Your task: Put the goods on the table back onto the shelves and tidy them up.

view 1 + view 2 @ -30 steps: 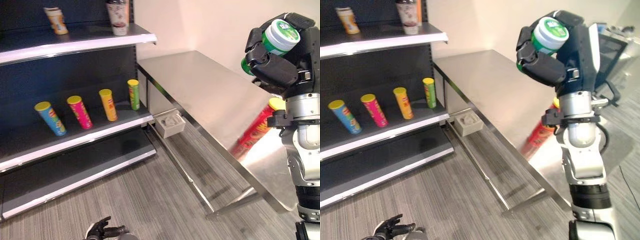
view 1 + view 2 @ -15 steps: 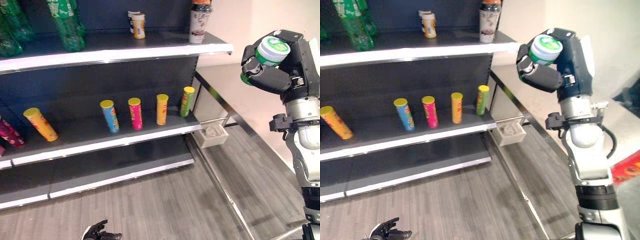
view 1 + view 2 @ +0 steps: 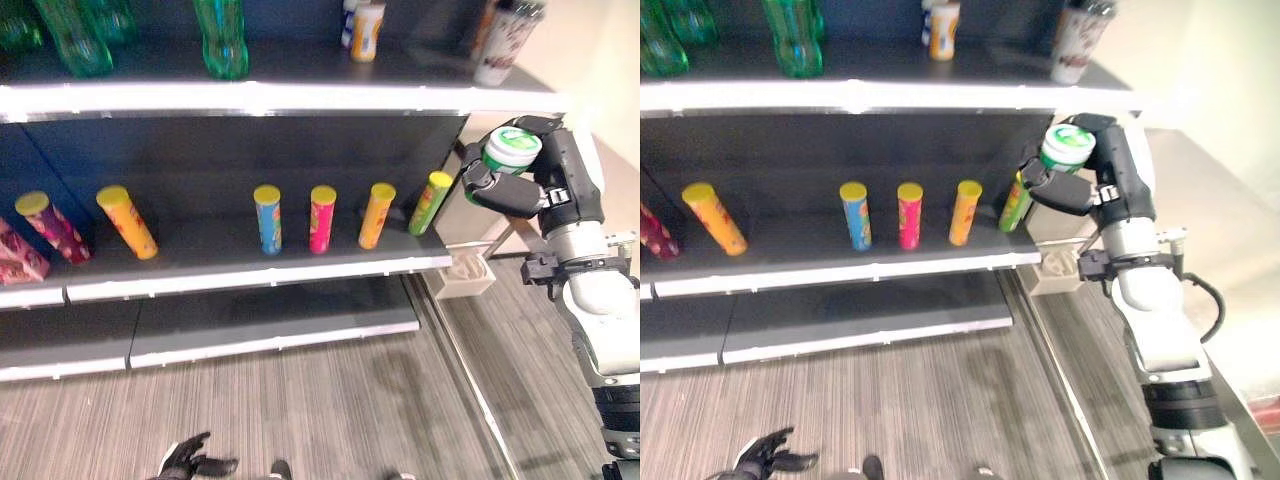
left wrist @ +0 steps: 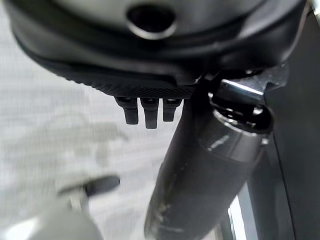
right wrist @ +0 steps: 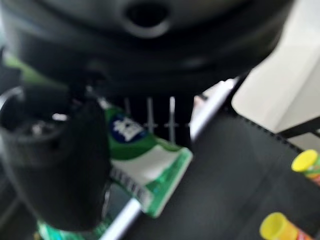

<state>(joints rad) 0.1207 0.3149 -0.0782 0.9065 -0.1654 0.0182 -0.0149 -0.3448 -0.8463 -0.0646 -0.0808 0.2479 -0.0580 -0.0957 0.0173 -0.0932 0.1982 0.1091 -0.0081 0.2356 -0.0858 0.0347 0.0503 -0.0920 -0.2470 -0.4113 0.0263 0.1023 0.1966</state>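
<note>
Gripping the green, white-lidded round tub (image 3: 510,152) upright in curled fingers, the right hand (image 3: 525,185) hovered just beside the dark middle shelf's (image 3: 250,270) right end, nearest the lime-green tube (image 3: 430,202).

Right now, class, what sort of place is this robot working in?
Probably a shop or a mock shop aisle: dark shelves with white edges, snack tubes spaced in a row, and green bottles on the shelf above.

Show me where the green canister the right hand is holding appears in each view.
Left eye view: green canister right of centre, in the right hand.
Right eye view, beside the shelf's end.
Right wrist view, centre.
Shared landmark: the green tube at the shelf's right end.
</note>
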